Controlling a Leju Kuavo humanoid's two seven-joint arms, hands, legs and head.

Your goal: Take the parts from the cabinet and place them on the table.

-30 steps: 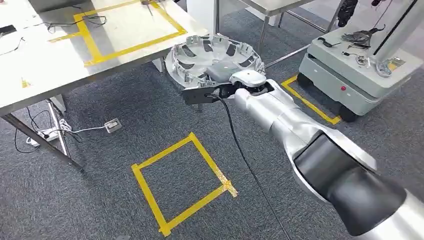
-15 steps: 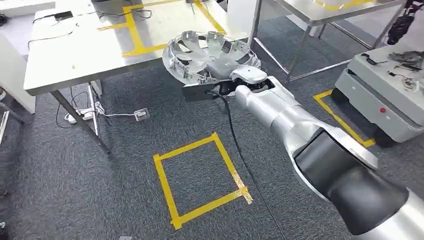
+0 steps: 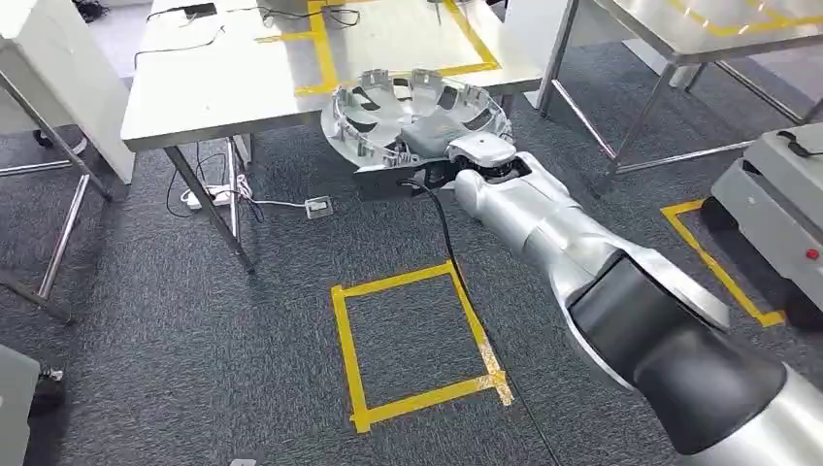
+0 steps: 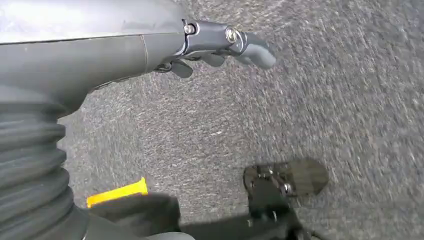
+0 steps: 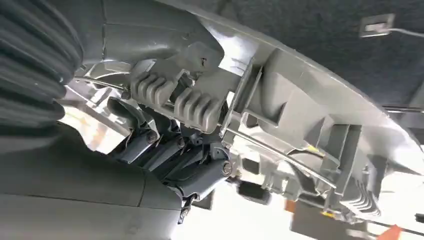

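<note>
right hand (image 3: 456,165) fingers clamp round part (image 3: 412,112) rim | left hand (image 4: 220,47) fingers apart, empty

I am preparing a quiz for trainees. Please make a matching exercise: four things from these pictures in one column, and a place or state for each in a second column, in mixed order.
1. round grey part
2. right hand
3. left hand
4. yellow tape square

a. on the carpet
b. holds nothing, above the floor
c. held up beside the steel table's edge
d. grips the part

Pairs: 1-c, 2-d, 3-b, 4-a
</note>
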